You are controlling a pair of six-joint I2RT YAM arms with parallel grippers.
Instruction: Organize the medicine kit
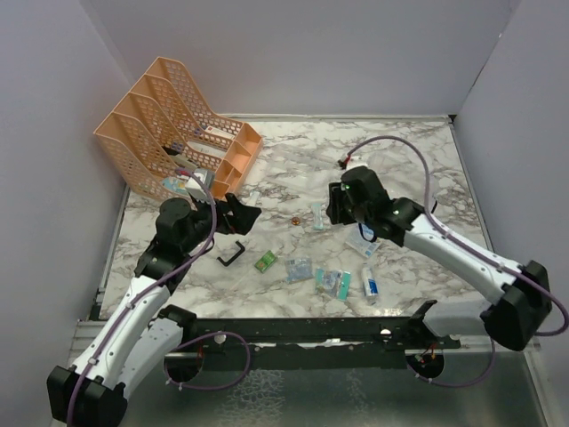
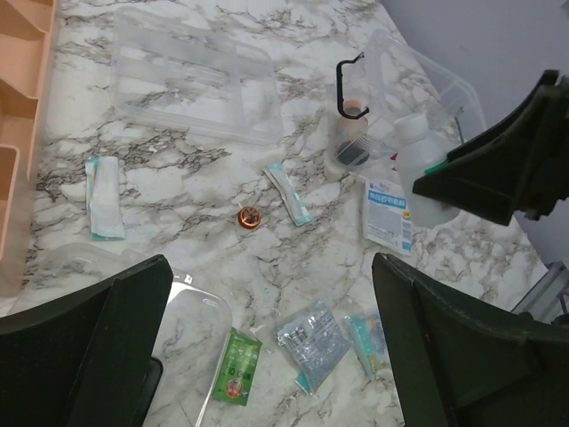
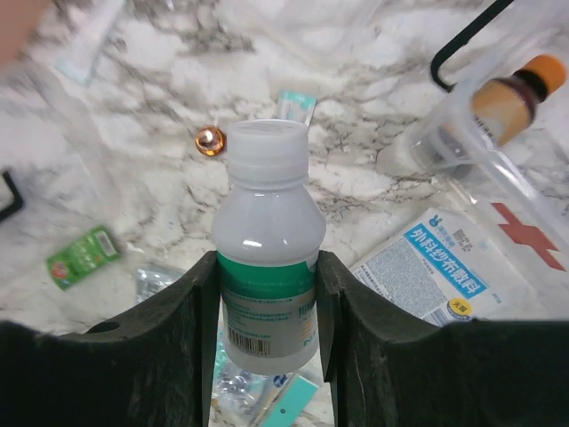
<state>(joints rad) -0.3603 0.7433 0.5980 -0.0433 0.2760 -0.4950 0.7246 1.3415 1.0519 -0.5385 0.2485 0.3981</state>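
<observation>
Right gripper [image 3: 267, 302] is clamped on the white bottle [image 3: 265, 222]. I'd ease it slowly into the medicine kit [image 3: 524, 233], mid-table toward the right edge, clear of the amber bottle [image 3: 507, 93]. Left gripper [image 2: 271, 302] is spread wide.

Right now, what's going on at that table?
The right hand grips a white bottle close to the kit, and a brown bottle lies inside the kit. The left hand is open and holds nothing. It hovers over loose packets that are scattered on the table, not yet packed.
</observation>
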